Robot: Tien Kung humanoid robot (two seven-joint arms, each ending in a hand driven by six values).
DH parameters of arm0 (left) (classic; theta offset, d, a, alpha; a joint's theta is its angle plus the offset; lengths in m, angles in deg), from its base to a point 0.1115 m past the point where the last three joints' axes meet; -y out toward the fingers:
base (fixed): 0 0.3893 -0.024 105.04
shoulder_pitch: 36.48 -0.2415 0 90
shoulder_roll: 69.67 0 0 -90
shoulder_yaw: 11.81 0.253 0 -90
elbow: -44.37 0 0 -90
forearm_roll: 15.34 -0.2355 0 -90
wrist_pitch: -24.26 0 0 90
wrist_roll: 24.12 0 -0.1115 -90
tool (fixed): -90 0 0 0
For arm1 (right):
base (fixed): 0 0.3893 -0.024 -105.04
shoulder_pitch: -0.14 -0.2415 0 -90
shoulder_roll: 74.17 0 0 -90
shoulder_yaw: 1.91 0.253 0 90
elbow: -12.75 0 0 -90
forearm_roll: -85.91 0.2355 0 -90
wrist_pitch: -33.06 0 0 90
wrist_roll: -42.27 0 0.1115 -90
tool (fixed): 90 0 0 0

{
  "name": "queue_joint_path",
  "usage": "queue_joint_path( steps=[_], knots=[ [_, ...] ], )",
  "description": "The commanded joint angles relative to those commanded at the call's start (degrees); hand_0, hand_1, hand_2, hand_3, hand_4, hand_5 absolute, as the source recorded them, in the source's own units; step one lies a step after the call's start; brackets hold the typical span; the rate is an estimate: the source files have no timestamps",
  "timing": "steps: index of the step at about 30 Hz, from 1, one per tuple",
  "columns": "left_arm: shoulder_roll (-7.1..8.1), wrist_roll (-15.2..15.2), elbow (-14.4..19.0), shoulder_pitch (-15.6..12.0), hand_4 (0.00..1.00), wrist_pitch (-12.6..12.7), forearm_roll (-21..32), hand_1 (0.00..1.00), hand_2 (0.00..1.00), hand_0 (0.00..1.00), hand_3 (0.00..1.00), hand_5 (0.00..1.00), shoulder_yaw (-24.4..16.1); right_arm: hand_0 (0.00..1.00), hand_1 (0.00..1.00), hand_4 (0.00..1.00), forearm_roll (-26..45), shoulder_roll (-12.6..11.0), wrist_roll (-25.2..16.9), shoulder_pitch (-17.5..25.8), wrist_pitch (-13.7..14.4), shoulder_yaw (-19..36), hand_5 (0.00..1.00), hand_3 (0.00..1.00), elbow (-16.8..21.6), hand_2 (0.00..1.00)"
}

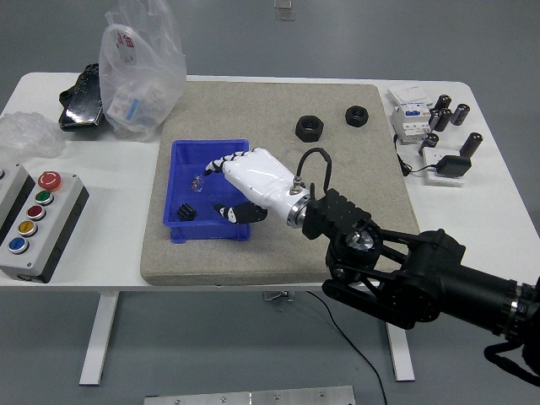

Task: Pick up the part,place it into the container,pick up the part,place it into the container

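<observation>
A blue bin (pixel 179 155) stands on the left part of the grey mat (pixel 337 211). Inside it, near the front left corner, lies a small black part (pixel 186 211), and a small shiny piece (pixel 198 181) lies behind that. My right hand (pixel 223 189), white on a black arm, hovers over the bin's right half with its fingers (pixel 213 165) spread, holding nothing. Two black hex nuts rest on the mat farther back, one (pixel 310 127) beside the other (pixel 358 116). My left hand does not show.
A push-button box (pixel 34 221) sits at the left front edge. A plastic bag (pixel 139 72), a black object (pixel 80 97) and crumpled film (pixel 25 135) lie at the back left. A breaker (pixel 411 118), dark cylinders (pixel 447 114) and an adapter (pixel 453 165) occupy the right.
</observation>
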Motion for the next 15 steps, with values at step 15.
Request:
queue_joint_path(
  steps=[15],
  knots=[
    [0.01, 0.1, 0.0, 0.2, 0.867, 0.0, -0.2, 0.657, 0.666, 0.68, 0.748, 0.413, -0.1, 0.531, 0.739, 0.998, 4.1, -0.9, 2.8, 1.1, -5.9, 4.2, 0.541, 0.846, -10.8, 0.81]
  ],
)
